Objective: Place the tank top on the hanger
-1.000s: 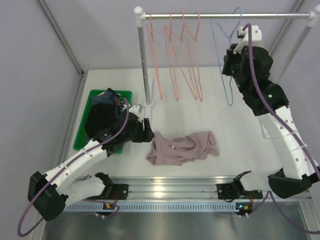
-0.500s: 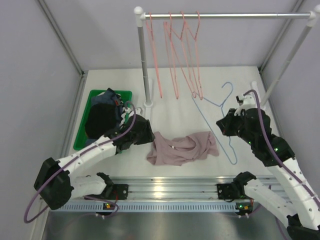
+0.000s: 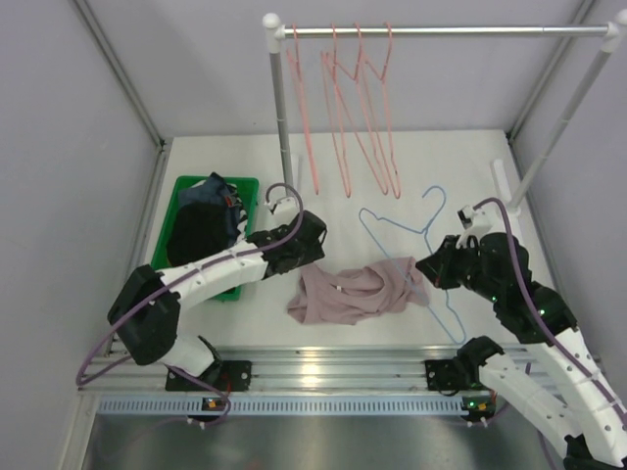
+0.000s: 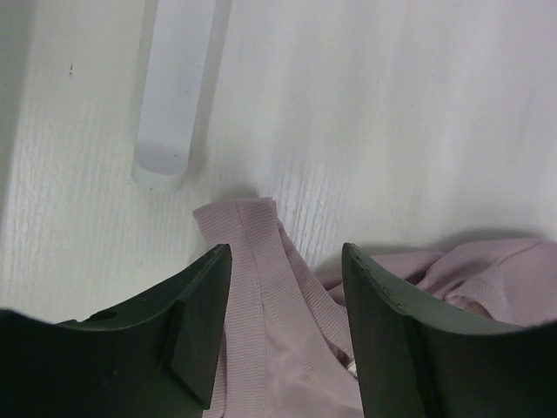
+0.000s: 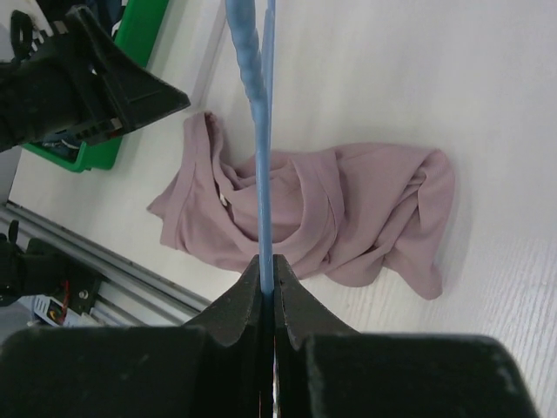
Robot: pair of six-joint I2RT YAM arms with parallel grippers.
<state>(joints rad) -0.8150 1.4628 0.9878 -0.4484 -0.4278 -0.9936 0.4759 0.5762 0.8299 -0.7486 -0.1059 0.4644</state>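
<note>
While one green bin (image 3: 155, 272) at the left edge of the white tabletop (image 3: 460, 157) holds a heap of dark clothes (image 3: 201, 233), piled up to its rim, the single dusty-pink tank top (image 3: 353, 292) lies crumpled on the tabletop's near middle, outside any container, between the two arms. The left fingers (image 4: 204, 322) are spread apart and hang just over the garment's left end, where a narrow ribbed band of fabric shows between them in the wrist view; whether they touch the cloth cannot be told. The right fingers (image 5: 261, 292) are pressed together on the thin wire of the one light-blue hanger (image 3: 400, 231), pinching it low on its frame. From above, that hanger slants across the tank top's right end, its hook pointing toward the back of the tabletop; whether wire and fabric meet is unclear. What appear to be four pink hangers (image 3: 345, 117) hang bunched at the left part of the rail (image 3: 460, 31) at the rear.
</note>
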